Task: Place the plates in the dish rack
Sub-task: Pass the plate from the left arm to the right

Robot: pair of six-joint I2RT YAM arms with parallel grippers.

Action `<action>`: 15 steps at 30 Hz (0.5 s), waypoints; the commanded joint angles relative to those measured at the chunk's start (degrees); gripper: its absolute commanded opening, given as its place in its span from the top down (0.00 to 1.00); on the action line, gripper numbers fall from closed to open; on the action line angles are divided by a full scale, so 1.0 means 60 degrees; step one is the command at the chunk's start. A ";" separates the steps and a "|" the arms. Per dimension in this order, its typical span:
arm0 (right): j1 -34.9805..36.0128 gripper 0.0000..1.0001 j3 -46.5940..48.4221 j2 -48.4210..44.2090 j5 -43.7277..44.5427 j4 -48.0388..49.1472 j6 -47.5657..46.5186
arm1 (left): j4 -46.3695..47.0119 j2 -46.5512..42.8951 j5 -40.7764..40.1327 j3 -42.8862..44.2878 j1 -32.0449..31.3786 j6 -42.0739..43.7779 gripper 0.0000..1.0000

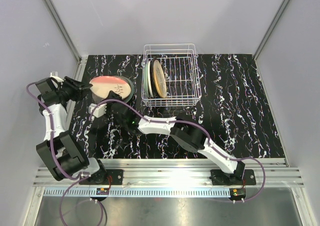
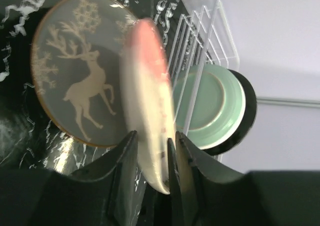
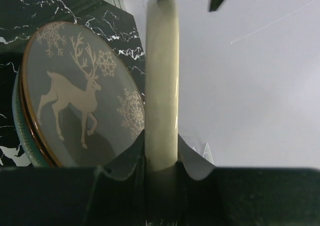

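Observation:
A pink plate is raised on a tilt above a stack at the table's left. My right gripper is shut on its near rim, and in the right wrist view both jaws press the cream edge. My left gripper stands open round the left rim, its fingers spread wider than the plate. Under it lies a dark plate with a deer motif. The white wire dish rack holds a pale green plate and a cream, brown-rimmed plate upright at its left end.
The rack stands against the back wall, to the right of the stack. A metal post and side wall lie close behind my left arm. The right arm's links stretch across the table's front middle.

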 commanded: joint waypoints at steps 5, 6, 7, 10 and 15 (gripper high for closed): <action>0.0233 1.00 -0.0282 -0.1048 -0.0088 0.1688 0.0073 | 0.0919 -0.0325 0.0937 0.0129 0.0032 -0.0028 0.53; 0.0247 1.00 -0.0326 -0.1121 -0.0088 0.1688 0.0131 | 0.0919 -0.0340 0.0923 0.0158 0.0032 0.0030 0.48; 0.0247 1.00 -0.0341 -0.1151 -0.0059 0.1688 0.0132 | 0.0919 -0.0369 0.0923 0.0159 0.0032 0.0045 0.40; 0.0277 1.00 -0.0487 -0.1283 -0.0103 0.1776 0.0117 | 0.0933 -0.0442 0.0850 0.0159 0.0032 0.0118 0.13; 0.0277 1.00 -0.0736 -0.1663 -0.0191 0.1806 0.0584 | 0.1051 -0.0457 0.0952 0.0159 0.0047 0.0118 0.01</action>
